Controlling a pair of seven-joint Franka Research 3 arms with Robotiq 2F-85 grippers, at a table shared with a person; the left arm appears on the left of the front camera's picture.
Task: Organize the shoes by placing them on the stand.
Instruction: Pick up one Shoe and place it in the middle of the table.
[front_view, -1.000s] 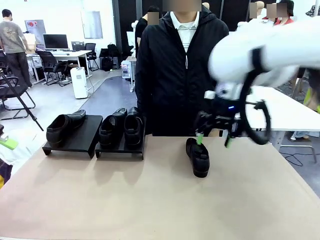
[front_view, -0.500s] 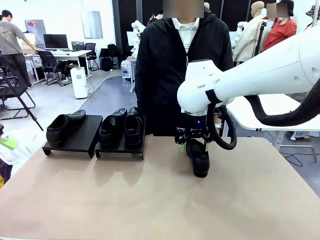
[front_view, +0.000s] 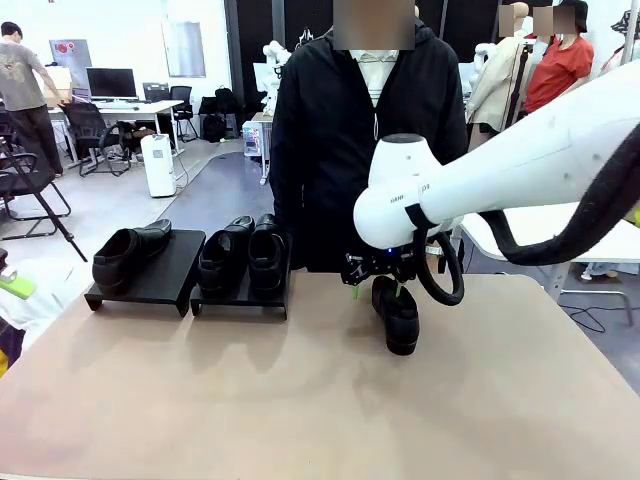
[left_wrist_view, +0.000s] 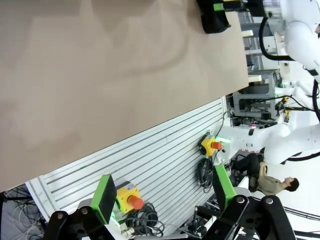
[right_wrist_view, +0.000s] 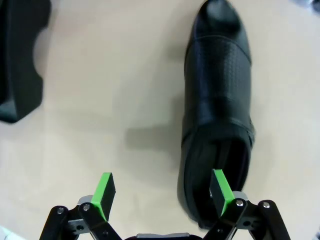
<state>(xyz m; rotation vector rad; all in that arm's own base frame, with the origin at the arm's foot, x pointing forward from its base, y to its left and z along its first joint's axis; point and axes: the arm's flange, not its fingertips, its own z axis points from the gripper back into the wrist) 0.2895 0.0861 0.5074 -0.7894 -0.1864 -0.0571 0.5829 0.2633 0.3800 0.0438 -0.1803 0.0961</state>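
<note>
Left pincer (left_wrist_view: 165, 200): released, off counter edge. Lone black glossy leather dress shoe (front_view: 397, 314) on tan counter (front_view: 300, 400), 3 o'clock of matte-black stand (front_view: 240, 290). Right pincer (right_wrist_view: 162, 192): released, straddling heel collar. Leather likely light, slippery; grip collar wall.

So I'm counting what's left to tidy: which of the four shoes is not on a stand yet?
The shoe on the table right of the stand, under the right gripper; the other three rest on the platforms.

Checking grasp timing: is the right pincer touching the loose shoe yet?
Cannot tell. Right wrist view: the open right pincer has one pad over the shoe opening; contact unclear.
</note>
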